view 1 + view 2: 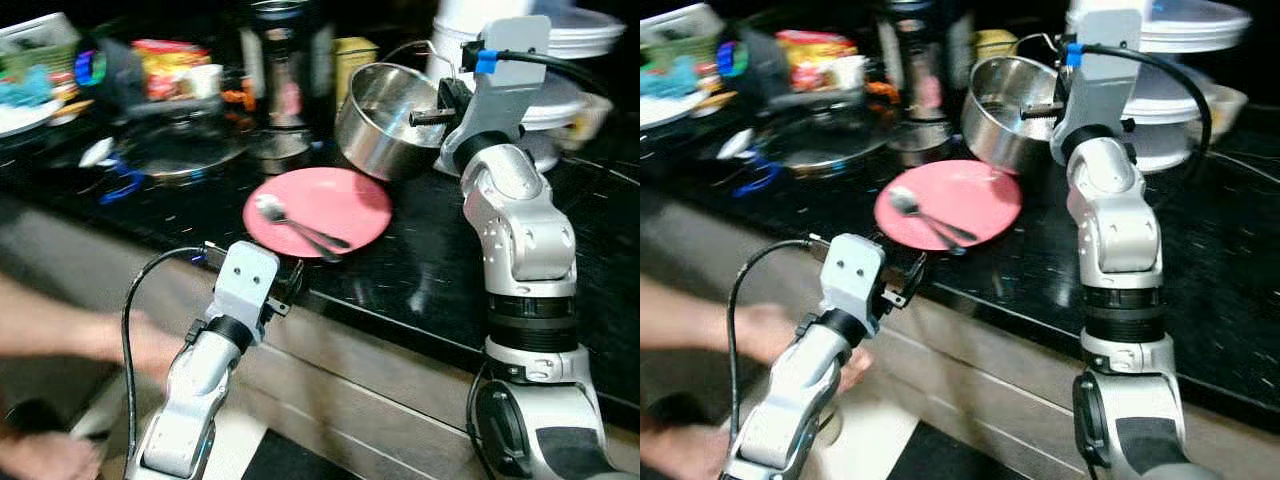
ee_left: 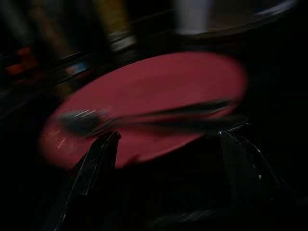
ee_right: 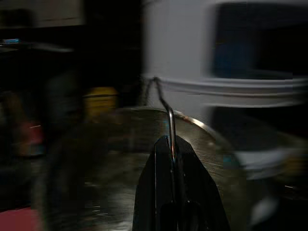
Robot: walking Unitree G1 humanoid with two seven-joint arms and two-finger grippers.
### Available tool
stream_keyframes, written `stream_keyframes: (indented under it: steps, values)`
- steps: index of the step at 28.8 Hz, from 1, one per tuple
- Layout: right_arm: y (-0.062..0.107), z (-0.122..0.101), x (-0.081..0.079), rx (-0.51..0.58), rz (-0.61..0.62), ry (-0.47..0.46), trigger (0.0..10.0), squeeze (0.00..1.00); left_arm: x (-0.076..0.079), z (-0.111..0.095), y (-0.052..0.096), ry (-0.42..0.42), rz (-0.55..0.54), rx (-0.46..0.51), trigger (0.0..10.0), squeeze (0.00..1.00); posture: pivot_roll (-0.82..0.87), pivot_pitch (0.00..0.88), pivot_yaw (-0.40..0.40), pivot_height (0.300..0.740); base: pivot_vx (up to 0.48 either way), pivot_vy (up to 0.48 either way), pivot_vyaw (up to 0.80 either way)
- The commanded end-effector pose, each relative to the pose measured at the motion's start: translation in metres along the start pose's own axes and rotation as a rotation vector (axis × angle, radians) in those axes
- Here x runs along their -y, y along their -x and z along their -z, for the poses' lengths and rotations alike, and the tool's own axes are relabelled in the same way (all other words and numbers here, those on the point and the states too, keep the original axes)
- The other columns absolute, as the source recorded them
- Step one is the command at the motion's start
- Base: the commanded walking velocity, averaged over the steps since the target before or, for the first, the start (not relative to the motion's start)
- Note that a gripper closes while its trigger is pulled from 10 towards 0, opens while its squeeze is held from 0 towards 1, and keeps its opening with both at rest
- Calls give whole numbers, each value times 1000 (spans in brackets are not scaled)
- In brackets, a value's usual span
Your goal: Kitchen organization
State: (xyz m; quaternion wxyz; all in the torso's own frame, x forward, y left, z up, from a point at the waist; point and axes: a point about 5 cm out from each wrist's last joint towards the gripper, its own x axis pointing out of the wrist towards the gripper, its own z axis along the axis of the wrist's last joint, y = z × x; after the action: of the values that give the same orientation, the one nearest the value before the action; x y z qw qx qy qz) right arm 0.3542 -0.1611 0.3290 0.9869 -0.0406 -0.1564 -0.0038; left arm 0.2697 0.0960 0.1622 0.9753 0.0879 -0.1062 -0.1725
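A pink plate lies on the black counter with a metal spoon across it. My left gripper is low at the counter's front edge, just short of the plate. In the left wrist view its fingers stand open, with the plate and spoon beyond them. A steel pot hangs tilted above the counter behind the plate. My right gripper is shut on the thin wire handle at the pot's rim.
A pan with a glass lid, a dark jar, a yellow tin and snack bags crowd the back of the counter. White plastic buckets stack at the back right. A person's hand reaches in low on the left.
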Motion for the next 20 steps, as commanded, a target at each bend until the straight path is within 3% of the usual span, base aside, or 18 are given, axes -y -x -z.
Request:
stream_keyframes:
  steps: [1,9,20]
  values:
    - [0,-5,0,30,4,12,10000,0,0,-5,2,7,23,22,10000,0,-41,0,14,740,0,0,-744]
    - [0,-3,5,22,28,22,10000,0,3,-15,0,5,81,70,10000,0,-40,0,18,740,0,0,-749]
    - [1,4,13,-12,79,68,10000,0,-7,-30,-8,-9,38,129,10000,0,-44,0,20,740,0,0,-756]
